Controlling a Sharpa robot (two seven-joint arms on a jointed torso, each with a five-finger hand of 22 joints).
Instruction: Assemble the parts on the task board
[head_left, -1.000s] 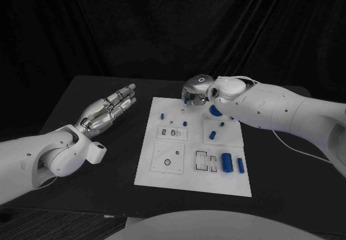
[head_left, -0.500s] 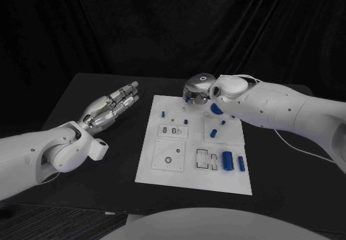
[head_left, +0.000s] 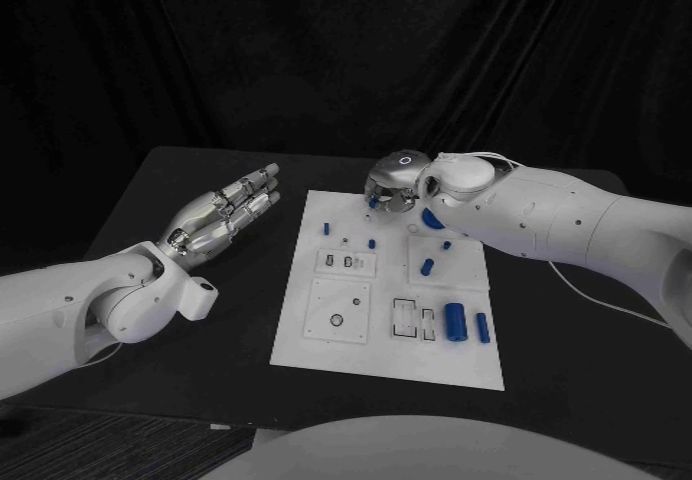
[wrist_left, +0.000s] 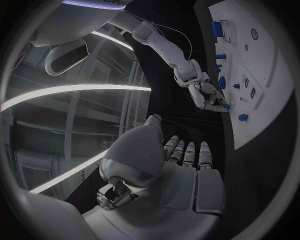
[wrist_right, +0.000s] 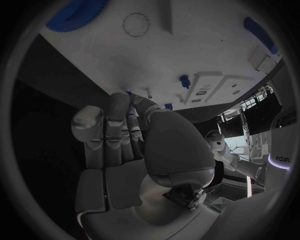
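Right hand (head_left: 392, 187) pinches a small blue part (wrist_left: 227, 106) above task board (head_left: 320, 340)

1. Your left hand (head_left: 219, 214) is flat and empty, palm facing sideways, fingers straight and close together.
2. Your right hand (head_left: 391, 188) points down, its fingers (wrist_right: 119, 117) curled together at the tips.

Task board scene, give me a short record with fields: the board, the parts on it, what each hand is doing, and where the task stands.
board: white flat task board on the black table
parts: small blue pieces on the board, including a thick blue cylinder near its right edge
right hand: over the board's far edge, fingertips pinching a small blue part
left hand: flat, fingers extended, beside the board, holding nothing
progress: assembly unfinished, loose parts remain
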